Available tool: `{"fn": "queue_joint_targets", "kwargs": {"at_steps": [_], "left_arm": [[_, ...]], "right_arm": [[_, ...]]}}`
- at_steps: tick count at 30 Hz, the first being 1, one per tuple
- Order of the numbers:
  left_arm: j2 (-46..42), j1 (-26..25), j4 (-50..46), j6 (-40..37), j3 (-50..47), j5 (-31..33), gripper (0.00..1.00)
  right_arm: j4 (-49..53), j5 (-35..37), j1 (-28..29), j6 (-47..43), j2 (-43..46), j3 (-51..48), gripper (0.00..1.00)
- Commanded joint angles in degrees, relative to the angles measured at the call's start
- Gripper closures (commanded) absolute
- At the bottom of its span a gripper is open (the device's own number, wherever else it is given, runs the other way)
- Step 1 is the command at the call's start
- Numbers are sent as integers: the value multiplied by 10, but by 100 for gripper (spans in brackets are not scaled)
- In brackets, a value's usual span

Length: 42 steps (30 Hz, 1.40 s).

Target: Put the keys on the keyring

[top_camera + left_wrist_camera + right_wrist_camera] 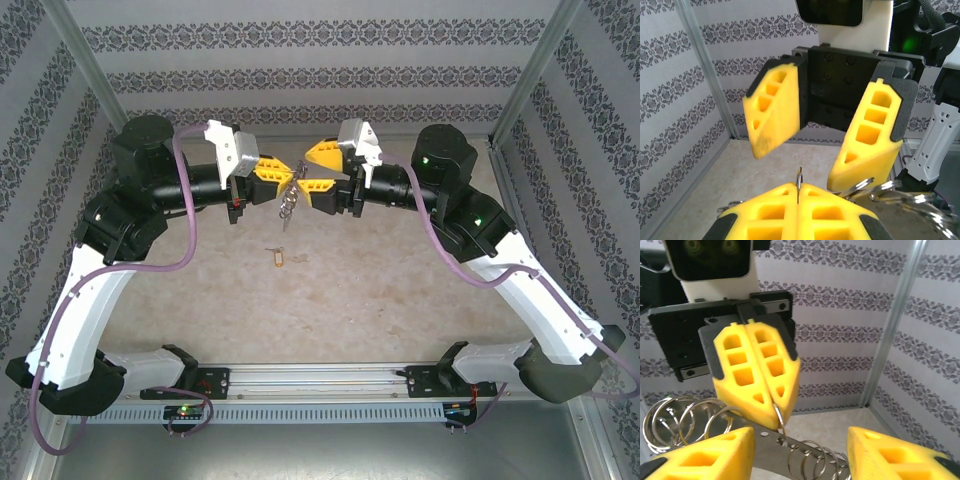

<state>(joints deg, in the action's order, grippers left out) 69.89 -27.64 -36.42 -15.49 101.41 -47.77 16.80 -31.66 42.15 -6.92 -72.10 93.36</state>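
My left gripper (283, 172) and right gripper (308, 172) meet tip to tip in the air at the back of the table. The left gripper (799, 190) is shut on a thin silvery loop, the keyring (799, 177), which stands edge-on out of the seam between its pads. In the right wrist view the keyring (780, 416) passes through a hole in a flat metal strip, which has more holes along its edge (290, 203) with several small rings through them. The right gripper (799, 434) is open, its fingers (774, 112) either side of the strip, gripping nothing.
A small yellow tag (278, 258) lies on the beige tabletop (330, 300) in front of the grippers. Patterned walls and metal corner posts (85, 60) enclose the back and sides. The arm bases sit on the rail (320, 380) at the near edge.
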Motion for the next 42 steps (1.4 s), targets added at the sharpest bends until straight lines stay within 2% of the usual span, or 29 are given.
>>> {"fn": "queue_joint_targets", "kwargs": {"at_steps": [1,4,7,11,14,18,20,25,30,36,42], "left_arm": [[-22,3,36,-7,-18,2,100],[-39,3,33,-4,-48,5,100],[-68,6,39,4,-99,14,100],[-115,24,65,41,-180,21,100],[-144,41,62,63,-228,32,100],[-185,56,72,107,-291,60,100],[-208,60,79,133,-318,86,100],[-253,74,62,187,-370,148,100],[-299,76,67,262,-426,196,100],[-330,76,12,262,-428,241,100],[-361,76,20,298,-464,275,100]], "right_arm": [[-17,52,1,19,15,-10,44],[-4,83,-2,44,16,-9,36],[25,103,-17,85,6,-4,13],[78,177,-34,116,-8,-5,7],[130,206,-69,161,-27,-2,7],[237,198,-121,210,-86,19,11],[268,191,-129,217,-121,19,13],[258,176,-120,230,-213,-2,16],[263,159,-95,209,-345,46,21],[259,111,-79,236,-455,100,25],[256,77,-62,276,-524,142,30]]}}
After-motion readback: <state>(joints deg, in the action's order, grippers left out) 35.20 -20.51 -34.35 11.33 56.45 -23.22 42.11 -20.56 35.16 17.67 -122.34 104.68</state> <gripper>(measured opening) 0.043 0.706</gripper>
